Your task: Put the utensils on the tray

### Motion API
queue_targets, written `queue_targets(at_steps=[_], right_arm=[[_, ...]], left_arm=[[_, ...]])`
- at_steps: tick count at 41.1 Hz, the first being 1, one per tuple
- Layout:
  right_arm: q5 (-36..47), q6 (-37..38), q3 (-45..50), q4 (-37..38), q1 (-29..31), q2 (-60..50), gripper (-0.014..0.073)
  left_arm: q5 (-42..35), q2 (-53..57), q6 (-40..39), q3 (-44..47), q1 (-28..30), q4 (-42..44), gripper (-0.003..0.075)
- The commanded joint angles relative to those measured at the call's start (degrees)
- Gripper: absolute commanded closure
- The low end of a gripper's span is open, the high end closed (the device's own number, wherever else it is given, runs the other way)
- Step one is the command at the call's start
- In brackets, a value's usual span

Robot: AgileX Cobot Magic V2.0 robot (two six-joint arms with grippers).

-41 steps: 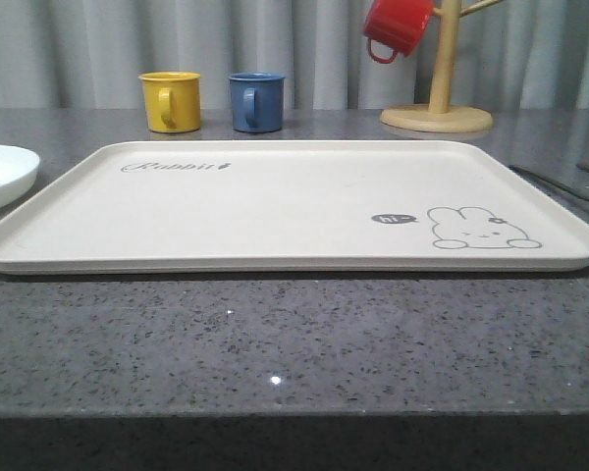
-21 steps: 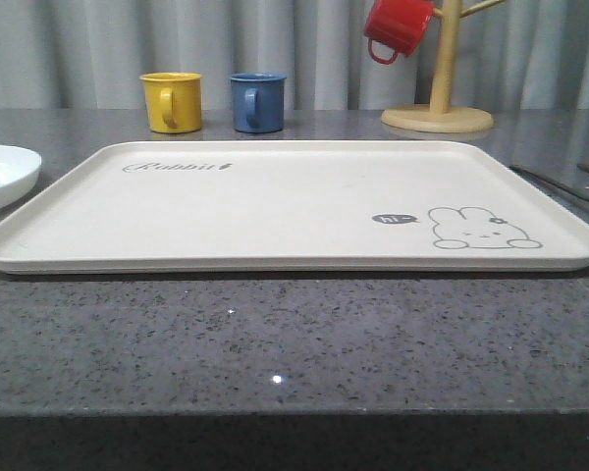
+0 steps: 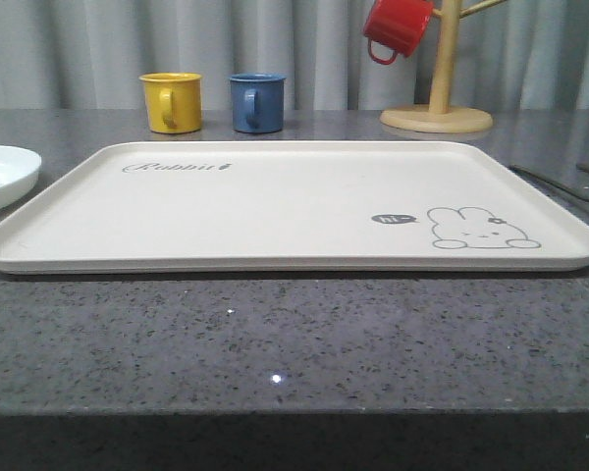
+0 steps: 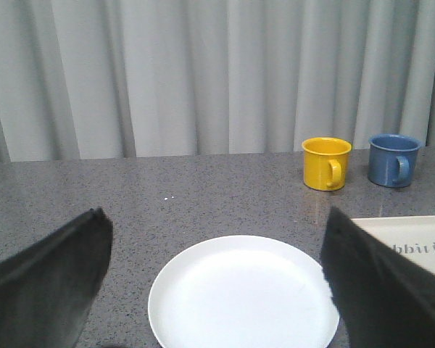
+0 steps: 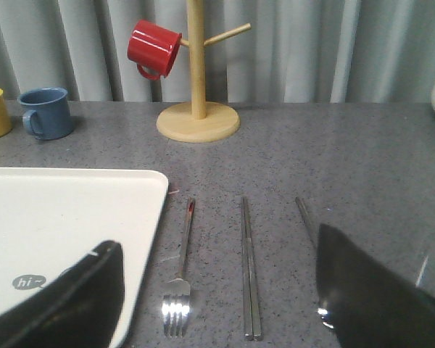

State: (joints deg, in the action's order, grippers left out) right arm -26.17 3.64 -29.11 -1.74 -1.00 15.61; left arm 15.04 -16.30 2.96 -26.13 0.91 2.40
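Observation:
The cream tray [image 3: 275, 211] with the rabbit drawing lies mid-table with nothing on it. Off its left end sits the white plate [image 3: 2, 175]. My left gripper [image 4: 214, 217] hovers open over this plate [image 4: 243, 293], one finger on each side of it, holding nothing. To the right of the tray [image 5: 65, 217] lie the fork [image 5: 180, 279], the chopsticks [image 5: 248, 268] and the spoon [image 5: 304, 214], side by side on the counter. Over them my right gripper [image 5: 217, 243] stands open and holds nothing. One of its fingers hides the spoon's bowl.
A yellow mug [image 3: 171, 101] and a blue mug [image 3: 256, 101] stand behind the tray. A red mug [image 3: 398, 27] hangs on the wooden mug tree [image 3: 437, 118] at the back right. Grey curtains close the back, and bare counter runs along the front edge.

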Motion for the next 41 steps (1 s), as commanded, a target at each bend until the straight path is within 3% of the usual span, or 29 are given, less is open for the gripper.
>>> queue_targets(at_steps=[1,13,27,34,41], right_arm=[[4.6,-0.39,-2.04,0.12,-0.05,1.02,-0.0009],[4.6,-0.39,-2.04,0.12,-0.05,1.02,-0.0009],[4.6,-0.39,-2.04,0.12,-0.05,1.02,-0.0009],[4.6,-0.39,-2.04,0.12,-0.05,1.02,-0.0009],[4.6,-0.39,-2.04,0.12,-0.05,1.02,-0.0009]], left_arm=[[-4.09,-0.87,-0.41,-1.95,-0.38,-0.37,0.0126],[-2.04,-11.63,-0.25,-5.39,-0.62,-0.37,0.0156],[19.5,-39.72,11.92,-20.96,-10.26,-0.12,0.0162],[29.38,-53.04,13.14,-28.67,-13.64,2.33,0.0244],[33.55,-63.46,13.14,-34.54,-13.78,2.73,0.0349]])
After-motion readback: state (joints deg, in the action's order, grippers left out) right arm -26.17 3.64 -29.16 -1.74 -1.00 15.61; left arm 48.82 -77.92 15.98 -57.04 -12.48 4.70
